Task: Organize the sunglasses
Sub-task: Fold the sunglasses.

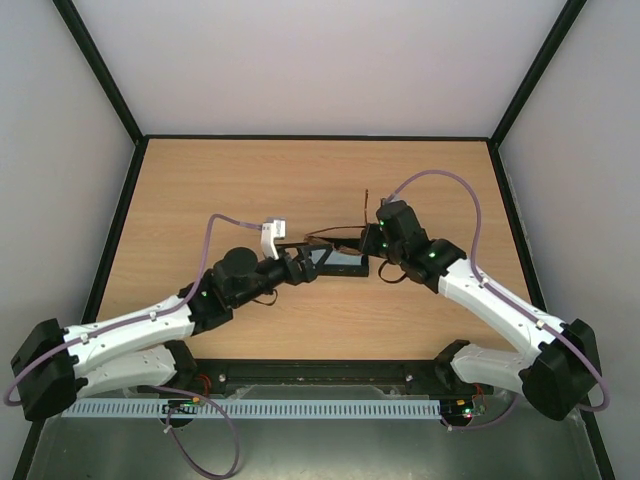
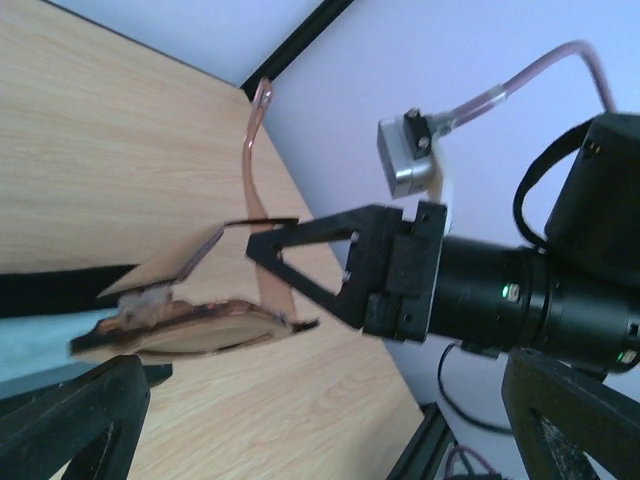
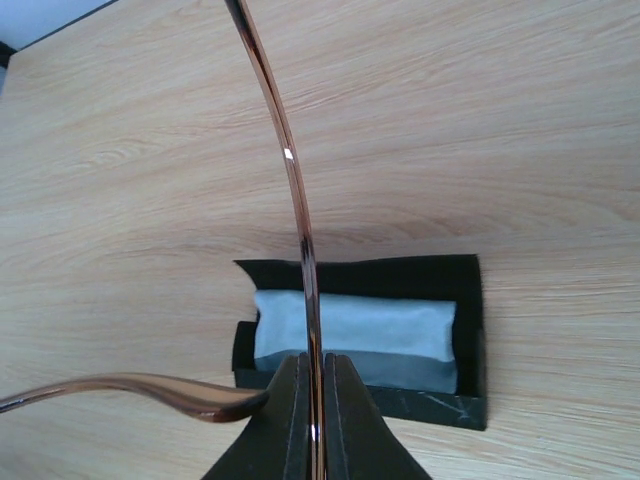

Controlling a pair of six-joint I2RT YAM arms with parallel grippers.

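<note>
Above the case [image 3: 462,300] on the counter [image 1: 200,190], the right claw [image 3: 312,372] is pinching the sunglasses [image 2: 200,335] by one temple, the left claw [image 1: 305,263] is hanging spread alongside, and folding and casing are looking undone.

Case [image 1: 340,266] lies mid-table [image 1: 200,180], with the cloth [image 3: 380,325] inside it. Sunglasses [image 2: 200,330] sit above the case, caught between the fingers of the right hand [image 3: 313,380]. Left hand [image 1: 305,268] is just left of the case.
</note>
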